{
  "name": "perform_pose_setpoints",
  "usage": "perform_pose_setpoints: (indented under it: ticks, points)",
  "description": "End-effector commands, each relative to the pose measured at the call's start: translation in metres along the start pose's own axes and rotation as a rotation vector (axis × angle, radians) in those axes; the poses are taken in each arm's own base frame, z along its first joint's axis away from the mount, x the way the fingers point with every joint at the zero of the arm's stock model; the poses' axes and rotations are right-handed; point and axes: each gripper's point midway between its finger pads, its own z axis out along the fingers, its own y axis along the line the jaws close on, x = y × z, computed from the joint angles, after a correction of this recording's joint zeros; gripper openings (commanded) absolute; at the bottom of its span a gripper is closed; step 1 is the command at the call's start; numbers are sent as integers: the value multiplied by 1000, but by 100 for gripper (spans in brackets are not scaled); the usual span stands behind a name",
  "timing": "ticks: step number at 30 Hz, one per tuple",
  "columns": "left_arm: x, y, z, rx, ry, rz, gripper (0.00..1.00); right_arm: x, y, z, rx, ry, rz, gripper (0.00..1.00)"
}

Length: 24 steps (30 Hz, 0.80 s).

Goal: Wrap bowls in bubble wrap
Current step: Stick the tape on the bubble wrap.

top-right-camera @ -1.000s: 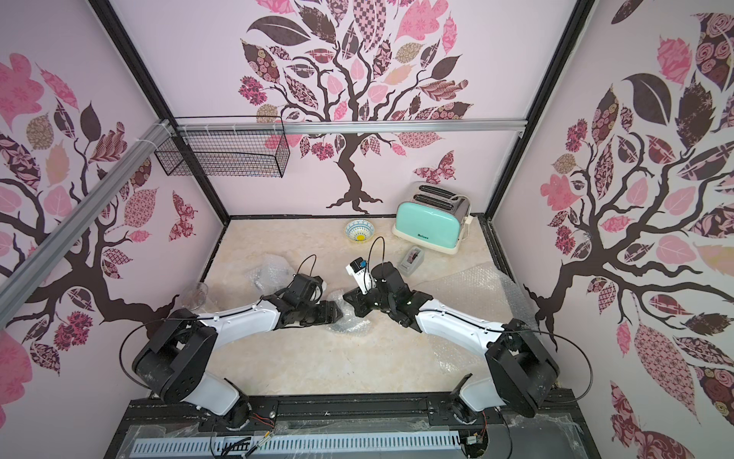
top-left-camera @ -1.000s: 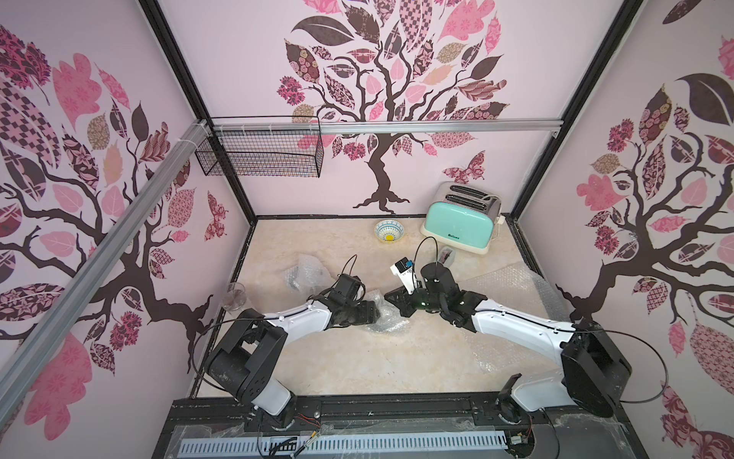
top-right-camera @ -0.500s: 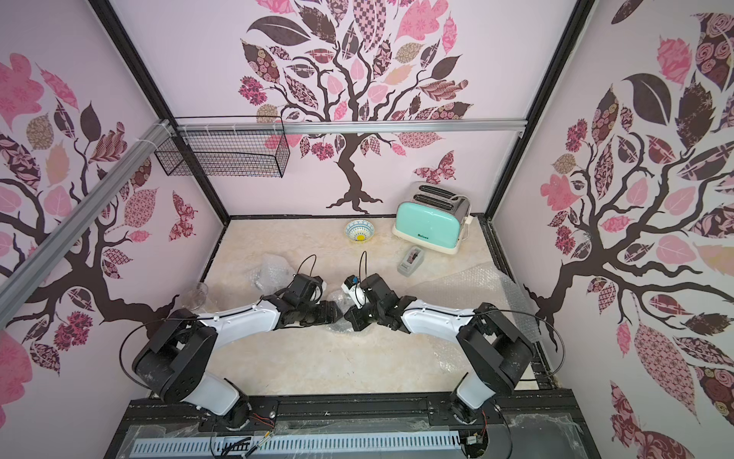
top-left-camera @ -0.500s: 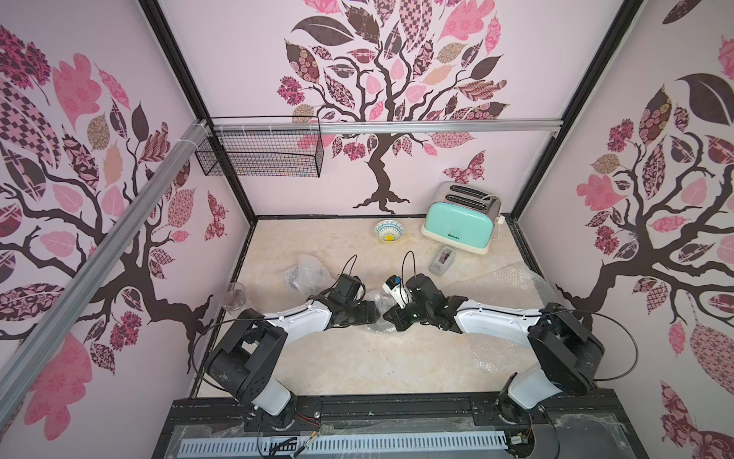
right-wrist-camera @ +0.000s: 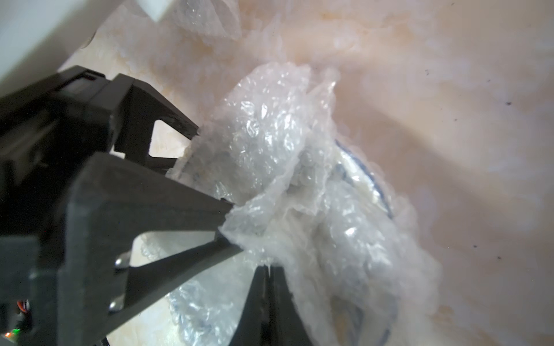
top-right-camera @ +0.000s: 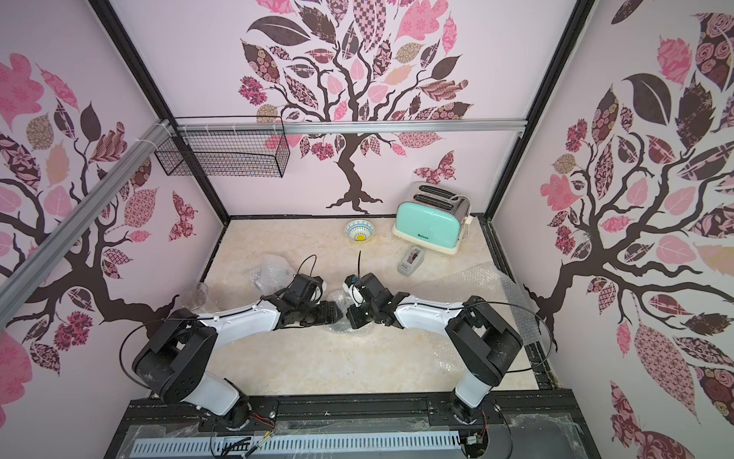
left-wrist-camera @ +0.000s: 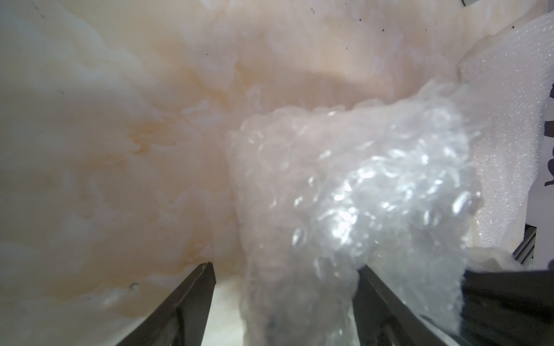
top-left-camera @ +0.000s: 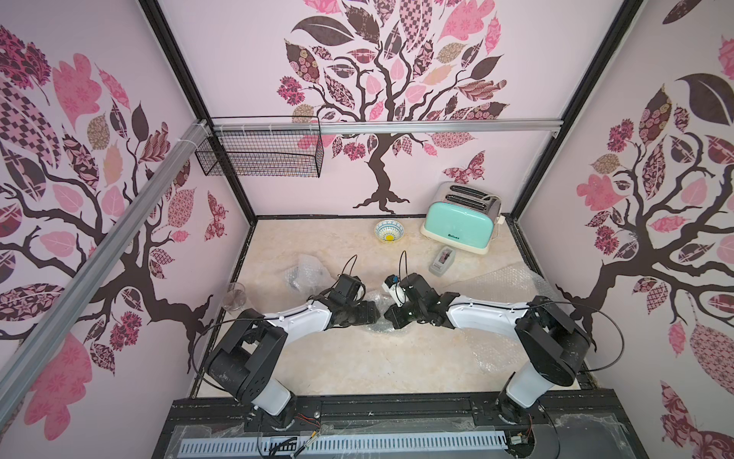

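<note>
Tabletop [top-left-camera: 337, 365] bubble wrap [right-wrist-camera: 269, 143] sits pinched in right end effector [right-wrist-camera: 267, 271].

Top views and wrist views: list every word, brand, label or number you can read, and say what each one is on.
mint toaster: one short dark brand word low on its front in both top views, too small and blurred to read reliably.
grey tape dispenser: no legible marking.
Wrist views: no text at all.
Nothing else in the scene carries writing.
</note>
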Motion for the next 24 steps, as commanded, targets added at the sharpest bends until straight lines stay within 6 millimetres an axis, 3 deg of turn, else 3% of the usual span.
perform_pose_setpoints:
  ticks: [1, 3, 7, 17, 21, 24]
  points:
    - [5, 3, 0, -23, 20, 20, 76, -31, 23, -30, -69, -115, -22, 0]
    - [5, 3, 1, -25, 21, 20, 76, -40, 32, -38, -105, -148, -27, 0]
    - [5, 3, 0, -25, 19, 19, 76, -29, 38, -31, -157, -98, -3, 0]
    - [6, 5, 0, -30, 21, 20, 76, 21, -9, 10, 17, 72, 66, 0]
    - [6, 5, 1, -32, 21, 19, 76, 24, -11, 10, 27, 81, 56, 0]
    - [6, 5, 0, -33, 21, 19, 76, 15, -4, 3, 3, 45, 35, 0]
